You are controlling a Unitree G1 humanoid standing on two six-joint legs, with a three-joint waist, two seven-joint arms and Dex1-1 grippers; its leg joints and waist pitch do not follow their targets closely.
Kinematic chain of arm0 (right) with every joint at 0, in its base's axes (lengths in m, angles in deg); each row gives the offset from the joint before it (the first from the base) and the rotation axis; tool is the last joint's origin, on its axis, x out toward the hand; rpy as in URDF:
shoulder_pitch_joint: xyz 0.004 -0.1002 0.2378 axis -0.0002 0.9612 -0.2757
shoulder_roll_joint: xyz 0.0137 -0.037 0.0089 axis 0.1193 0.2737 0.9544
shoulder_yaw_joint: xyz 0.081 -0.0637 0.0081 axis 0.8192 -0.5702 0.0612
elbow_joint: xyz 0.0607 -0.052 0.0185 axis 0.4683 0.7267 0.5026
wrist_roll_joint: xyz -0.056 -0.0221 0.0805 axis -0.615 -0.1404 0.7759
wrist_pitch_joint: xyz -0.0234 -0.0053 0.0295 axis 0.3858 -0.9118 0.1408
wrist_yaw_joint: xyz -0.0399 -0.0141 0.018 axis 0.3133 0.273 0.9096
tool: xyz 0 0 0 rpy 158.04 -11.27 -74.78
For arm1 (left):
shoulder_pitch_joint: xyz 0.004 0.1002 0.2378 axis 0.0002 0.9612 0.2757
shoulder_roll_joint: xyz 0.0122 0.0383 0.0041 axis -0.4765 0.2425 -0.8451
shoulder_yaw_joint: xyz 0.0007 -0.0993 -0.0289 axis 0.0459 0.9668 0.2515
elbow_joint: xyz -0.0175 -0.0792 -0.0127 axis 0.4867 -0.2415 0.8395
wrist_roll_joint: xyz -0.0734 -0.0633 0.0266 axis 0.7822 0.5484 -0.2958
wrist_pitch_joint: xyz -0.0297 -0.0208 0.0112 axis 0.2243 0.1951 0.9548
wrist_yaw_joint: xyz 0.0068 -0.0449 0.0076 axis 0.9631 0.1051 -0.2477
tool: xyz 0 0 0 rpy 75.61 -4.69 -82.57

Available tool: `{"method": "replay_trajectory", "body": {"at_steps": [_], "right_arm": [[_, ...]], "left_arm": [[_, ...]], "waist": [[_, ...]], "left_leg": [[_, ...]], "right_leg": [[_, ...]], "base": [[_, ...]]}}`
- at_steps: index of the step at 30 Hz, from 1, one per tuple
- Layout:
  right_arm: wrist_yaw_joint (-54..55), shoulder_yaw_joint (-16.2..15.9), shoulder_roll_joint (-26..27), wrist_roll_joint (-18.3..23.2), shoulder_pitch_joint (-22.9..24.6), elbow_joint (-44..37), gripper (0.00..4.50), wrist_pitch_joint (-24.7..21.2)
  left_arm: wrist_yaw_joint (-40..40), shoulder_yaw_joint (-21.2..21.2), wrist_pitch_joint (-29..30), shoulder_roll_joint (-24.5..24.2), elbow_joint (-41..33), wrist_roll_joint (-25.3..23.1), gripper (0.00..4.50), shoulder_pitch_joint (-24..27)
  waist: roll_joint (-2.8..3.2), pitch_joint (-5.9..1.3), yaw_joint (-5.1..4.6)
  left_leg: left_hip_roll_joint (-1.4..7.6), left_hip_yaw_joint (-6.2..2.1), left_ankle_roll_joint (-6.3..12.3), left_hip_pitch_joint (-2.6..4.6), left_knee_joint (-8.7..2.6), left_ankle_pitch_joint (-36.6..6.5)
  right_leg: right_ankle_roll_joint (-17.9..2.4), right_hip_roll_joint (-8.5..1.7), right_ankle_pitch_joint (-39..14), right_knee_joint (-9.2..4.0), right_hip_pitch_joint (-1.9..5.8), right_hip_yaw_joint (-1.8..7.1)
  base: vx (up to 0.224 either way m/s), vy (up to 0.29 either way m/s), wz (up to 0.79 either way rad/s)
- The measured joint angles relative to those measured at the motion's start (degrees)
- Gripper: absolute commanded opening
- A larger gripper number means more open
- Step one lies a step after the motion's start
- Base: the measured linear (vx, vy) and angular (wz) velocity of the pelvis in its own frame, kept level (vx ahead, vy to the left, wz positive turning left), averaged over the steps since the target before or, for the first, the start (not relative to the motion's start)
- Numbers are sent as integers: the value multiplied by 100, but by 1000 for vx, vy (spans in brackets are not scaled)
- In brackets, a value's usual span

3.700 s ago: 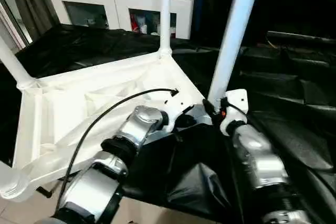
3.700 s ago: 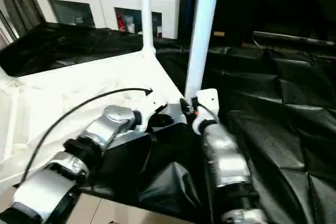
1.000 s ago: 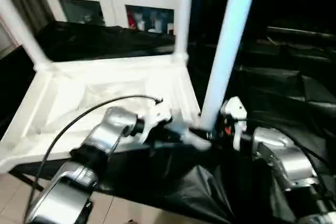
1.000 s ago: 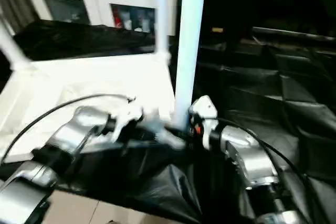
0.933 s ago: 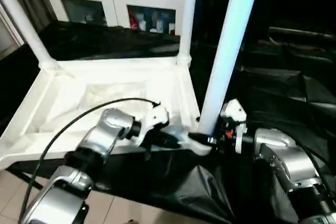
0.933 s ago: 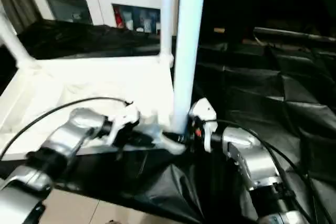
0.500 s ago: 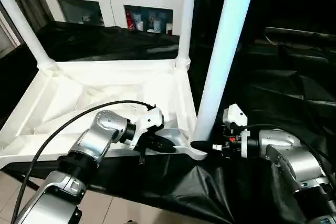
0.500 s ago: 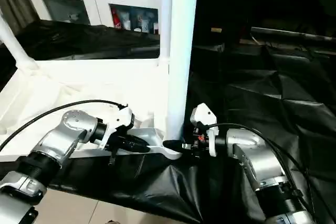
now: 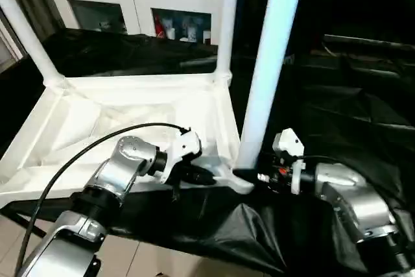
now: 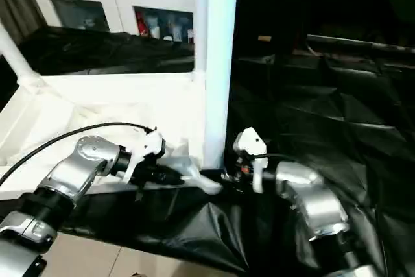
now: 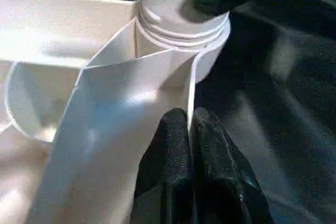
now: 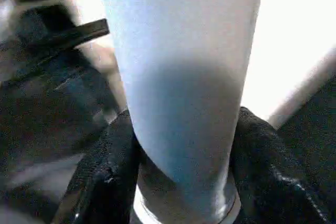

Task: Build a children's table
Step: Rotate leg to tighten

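Lying inverted, white children's table (image 9: 130, 111); left jaws pinch rib, right jaws clasp leg (image 9: 266, 76).

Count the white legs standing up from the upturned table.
3: near leg between the right gripper's fingers, far-corner leg, far-left leg. A fourth may lie outside the picture.

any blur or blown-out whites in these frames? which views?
Left eye view: tabletop whites near clipping, ribs faint; near leg tinted blue. Right eye view: right gripper and forearm motion-smeared. Left wrist view: left gripper soft, rim glaring. Right wrist view: leg shaded in front, backlit behind.
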Motion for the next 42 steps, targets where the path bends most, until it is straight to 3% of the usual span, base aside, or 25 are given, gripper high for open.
{"method": "replay_trajectory", "body": {"at_steps": [7, 14, 16, 18, 21, 23, 30, 34, 37, 38, 39, 42], "right_arm": [[2388, 485, 929, -454, -95, 202, 204, -26], [3223, 586, 1351, -776, -260, 399, 204, 139], [3126, 564, 1310, -797, -260, 409, 204, 198], [2694, 517, 1087, -747, -251, 402, 271, 235], [1979, 463, 856, -453, -220, 328, 276, 176], [1494, 358, 571, -336, -220, 261, 314, 90], [-259, -20, -368, -82, -221, -54, 316, -112], [-762, -253, -479, 5, -221, -82, 316, -121], [-980, -346, -544, 3, -237, -80, 316, -55], [-1063, -366, -575, 8, -239, -80, 316, -55], [-1130, -385, -598, 18, -239, -80, 288, -57], [-1188, -386, -628, 52, -243, -80, 288, -58]], "left_arm": [[-1583, 28, 197, 921, 772, -220, 0, -465], [-1969, 95, 22, 1153, 1138, -329, 0, -644], [-1931, 91, -47, 1125, 1149, -341, 0, -644], [-1762, 71, -153, 999, 1134, -339, 0, -637], [-1438, 66, -300, 795, 1109, -309, 0, -622], [-1232, 65, -439, 675, 1079, -293, 0, -589], [10, 45, -508, 29, 419, -65, 0, -205], [671, -44, -413, -204, 48, 54, 0, -64], [805, -92, -389, -229, -30, 56, 0, -24], [818, -93, -384, -242, -67, 55, 0, -2], [842, -92, -384, -263, -86, 55, 0, 24], [853, -89, -324, -291, -128, 73, 0, 56]], "waist": [[-3, -2, -65], [3, -7, -113], [7, -8, -117], [11, -6, -115], [18, -7, -133], [20, -7, -138], [41, -12, -160], [43, -12, -76], [42, -11, 9], [42, -11, 16], [40, -10, 20], [39, -9, 12]], "left_leg": [[-12, -6, 0, 87, -21, -2], [-24, -4, 0, 74, -42, -1], [-25, -3, 1, 72, -48, -1], [-25, -2, 1, 60, -56, -1], [-21, -2, 0, 64, -75, -1], [-19, -3, 0, 63, -85, 0], [-8, -3, 8, 35, -105, 0], [-4, -4, 30, -33, -97, 14], [-4, -1, 40, -37, -77, 6], [-4, 0, 40, -36, -73, 6], [-4, 1, 40, -33, -69, 6], [-4, 0, 13, -26, -61, -8]], "right_leg": [[16, -15, -9, -77, 71, -13], [14, -20, -8, -106, 87, -7], [15, -21, -7, -105, 90, -7], [14, -21, -3, -99, 84, -8], [14, -19, 7, -80, 71, -12], [22, -16, 22, -80, 63, -16], [-12, 2, 8, -82, 26, -14], [-23, 4, 0, -62, -40, -21], [-25, 1, -1, -56, -42, -18], [-25, -1, -1, -53, -41, -17], [-25, -2, 0, -50, -38, -17], [-25, -2, 1, -40, -35, -13]], "base": [[0, 0, 0], [0, 0, 0], [0, 0, 0], [0, 0, 0], [0, 0, 0], [0, 0, 0], [0, 0, 0], [0, 0, 0], [0, 0, 0], [0, 0, 0], [0, 0, 0], [0, 0, 0]]}}
